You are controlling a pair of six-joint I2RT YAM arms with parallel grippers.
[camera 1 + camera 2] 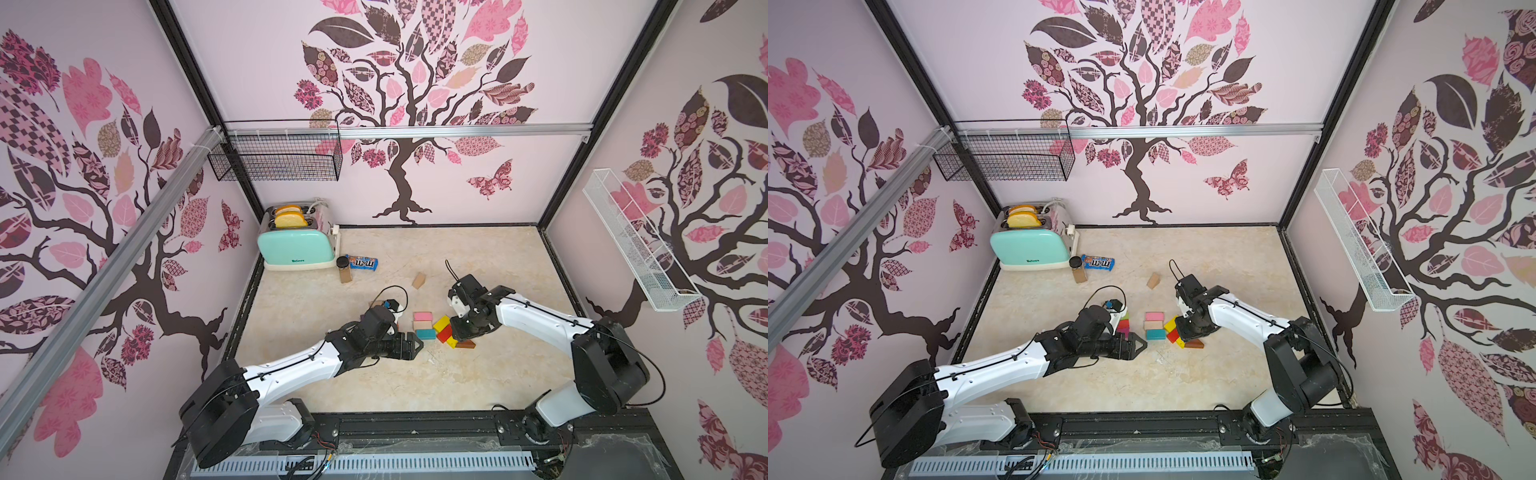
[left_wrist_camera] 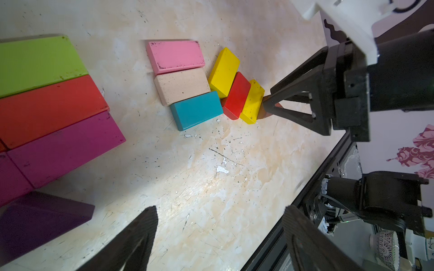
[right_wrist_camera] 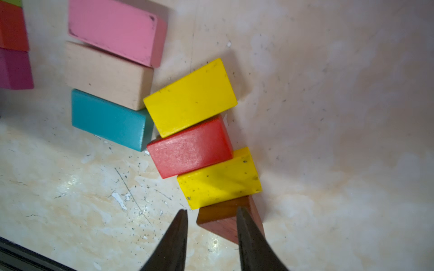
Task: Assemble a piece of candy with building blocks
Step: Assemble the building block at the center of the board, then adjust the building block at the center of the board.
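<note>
1. The left pincer [image 1: 417,345] is wide open and empty, raised over the desk [image 1: 478,374].
2. The right pincer [image 3: 212,210] is partly open at the brown triangle [image 3: 225,225]. One finger overlaps the triangle and the other sits just beside its edge, so nothing is clamped.
3. The building blocks lie flat mid-desk between the arms. A pink block [image 3: 115,30], a tan block [image 3: 105,75] and a teal block [image 3: 108,117] touch side by side.
4. Slanted against that row run a yellow block [image 3: 190,96], a red block [image 3: 190,147] and a second yellow block [image 3: 218,178], each touching the next. The brown triangle touches the last.
5. By the left arm, a green block [image 2: 37,63], an orange-red block [image 2: 49,108] and a magenta block [image 2: 63,145] lie side by side, with a purple triangle [image 2: 40,218] near them.
6. A tan wedge [image 1: 418,280] lies apart, farther back.
</note>
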